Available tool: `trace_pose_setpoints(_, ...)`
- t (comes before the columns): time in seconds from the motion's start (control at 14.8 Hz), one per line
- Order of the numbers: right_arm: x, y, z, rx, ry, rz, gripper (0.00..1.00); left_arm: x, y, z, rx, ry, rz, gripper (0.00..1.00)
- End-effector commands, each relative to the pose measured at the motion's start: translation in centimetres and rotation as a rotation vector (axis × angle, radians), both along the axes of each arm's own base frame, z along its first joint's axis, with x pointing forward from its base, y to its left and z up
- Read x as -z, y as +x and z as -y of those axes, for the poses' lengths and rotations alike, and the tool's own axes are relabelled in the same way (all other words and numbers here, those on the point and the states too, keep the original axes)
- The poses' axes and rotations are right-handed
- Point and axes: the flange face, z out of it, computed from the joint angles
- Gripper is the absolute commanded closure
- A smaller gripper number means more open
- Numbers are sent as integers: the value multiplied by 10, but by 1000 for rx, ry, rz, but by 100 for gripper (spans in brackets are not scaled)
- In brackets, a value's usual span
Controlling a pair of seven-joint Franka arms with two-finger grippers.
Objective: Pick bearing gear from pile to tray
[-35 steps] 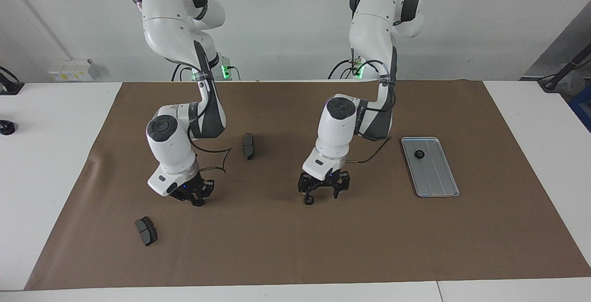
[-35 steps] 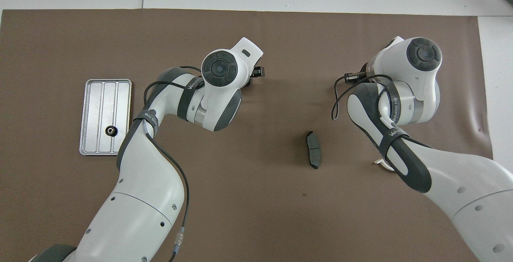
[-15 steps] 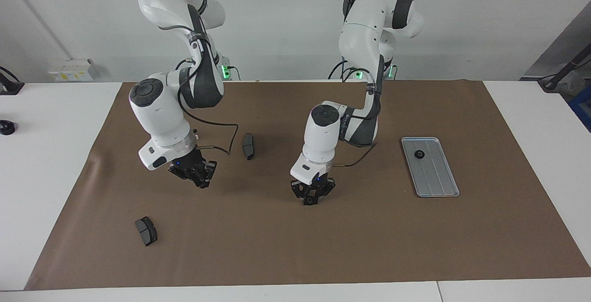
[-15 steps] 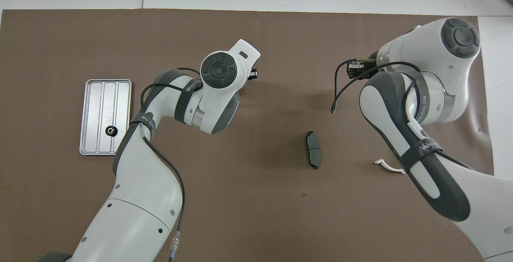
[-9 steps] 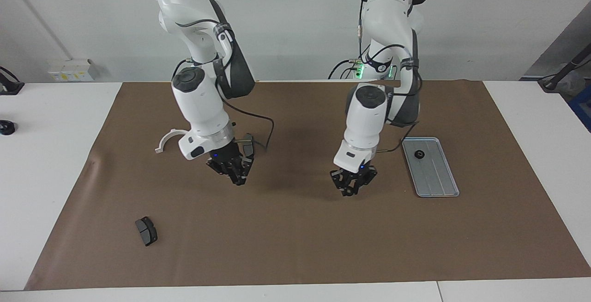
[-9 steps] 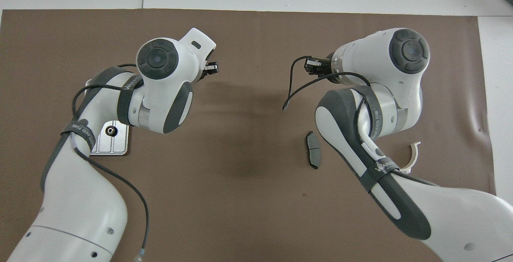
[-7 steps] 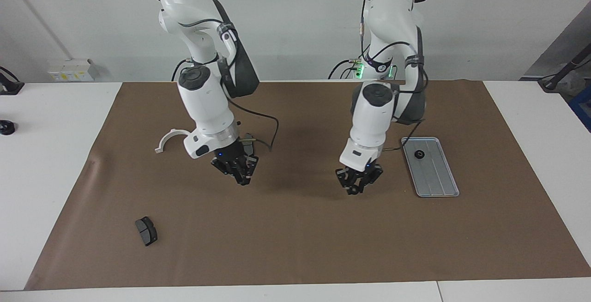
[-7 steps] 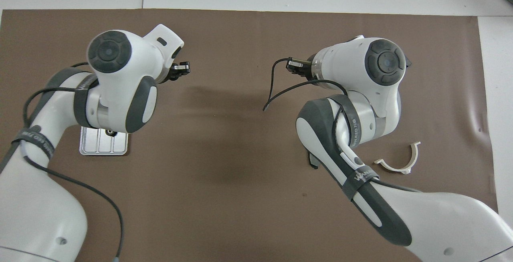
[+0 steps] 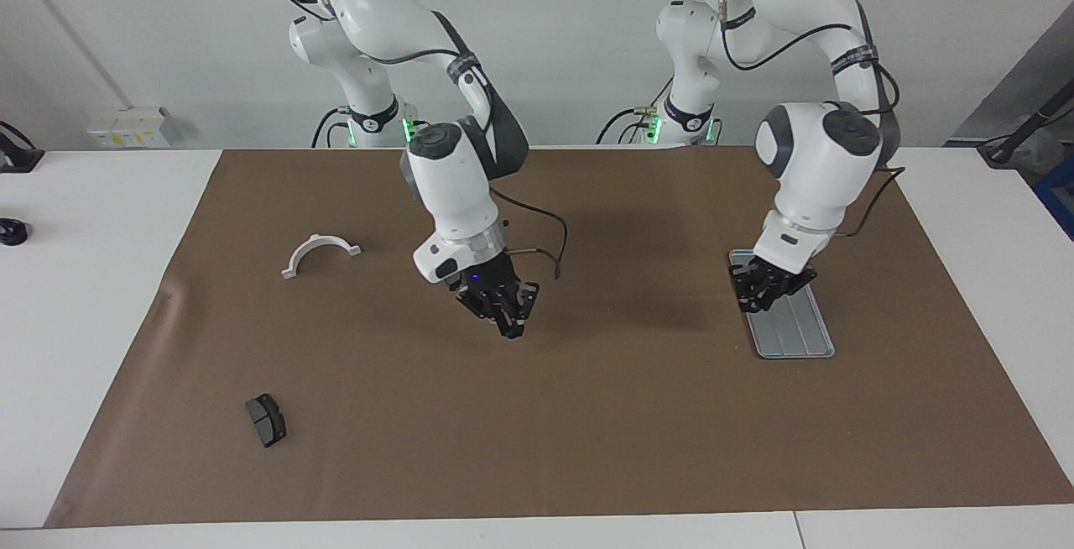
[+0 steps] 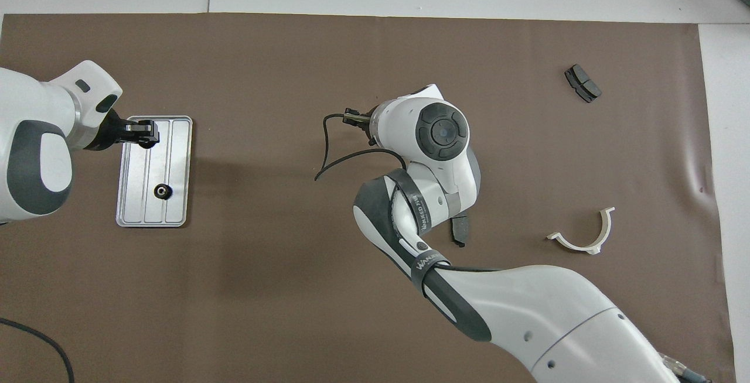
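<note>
My left claw (image 9: 765,290), pinched narrow on a gear (image 10: 146,140), hangs over the tray (image 9: 807,339); I'd sink low before letting go, clear of the second gear (image 10: 160,191) lying under it; my right claw (image 9: 506,316) is only partly closed.

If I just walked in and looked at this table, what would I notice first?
Two big white robot arms lean over a brown mat. The left hand hangs over the flat silver-grey metal tray at the left arm's end of the table; a small black round gear already lies in that tray. The right hand hangs partly closed over the middle of the mat, and a white half-ring bracket lies toward the right arm's end.
</note>
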Motion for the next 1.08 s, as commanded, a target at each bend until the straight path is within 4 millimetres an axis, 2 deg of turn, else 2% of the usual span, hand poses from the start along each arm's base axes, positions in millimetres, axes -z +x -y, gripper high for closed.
trace_pose_setpoints(0.0,22,14,-5,7,20,75,86,22,-32,-22,43,-22,31,98)
trace_pose_setpoints(0.13,21,14,-5,6,24,86,0,35,-38,-30,43,-14,36,98)
trace_pose_setpoints(0.34,18,18,-3,-7,0,107,0,59,-48,-42,51,-4,8,96)
trace_pose_setpoints(0.47,12,33,29,11,-44,126,0,77,-58,-45,48,6,10,90)
trace_pose_setpoints(0.61,-11,44,74,56,-75,127,0,86,-62,-46,44,10,1,84)
trace_pose_setpoints(0.67,-28,49,96,65,-94,120,0,87,-63,-49,40,9,-4,75)
trace_pose_setpoints(0.74,-45,53,125,66,-122,91,0,89,-65,-54,30,7,-11,54)
trace_pose_setpoints(0.81,-63,55,151,51,-154,57,0,89,-66,-55,27,5,-17,20)
trace_pose_setpoints(0.88,-80,54,174,31,-180,23,0,89,-65,-56,30,5,-20,0)
trace_pose_setpoints(1.01,-105,49,218,13,-220,-55,0,73,-57,-50,42,2,2,0)
